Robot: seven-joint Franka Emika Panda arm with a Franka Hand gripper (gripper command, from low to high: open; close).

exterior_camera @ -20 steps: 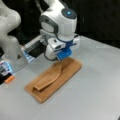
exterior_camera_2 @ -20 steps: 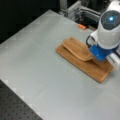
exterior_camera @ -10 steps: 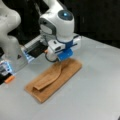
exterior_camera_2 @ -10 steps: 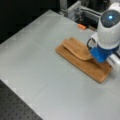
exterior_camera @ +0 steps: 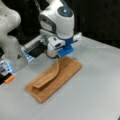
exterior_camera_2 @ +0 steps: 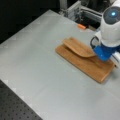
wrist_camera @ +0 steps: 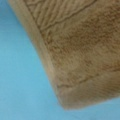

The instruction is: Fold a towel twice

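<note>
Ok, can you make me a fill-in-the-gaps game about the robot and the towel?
1. The towel is orange-____ in colour.
2. It lies on a ____ table.
3. The gripper has let go of one ____ of the towel's top layer, while the rest lies flat.
4. In the wrist view, the towel shows one ____ against blue.

Missing words: brown; grey; end; corner

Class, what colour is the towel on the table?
Orange-brown; the towel shows best in a front view.
</note>
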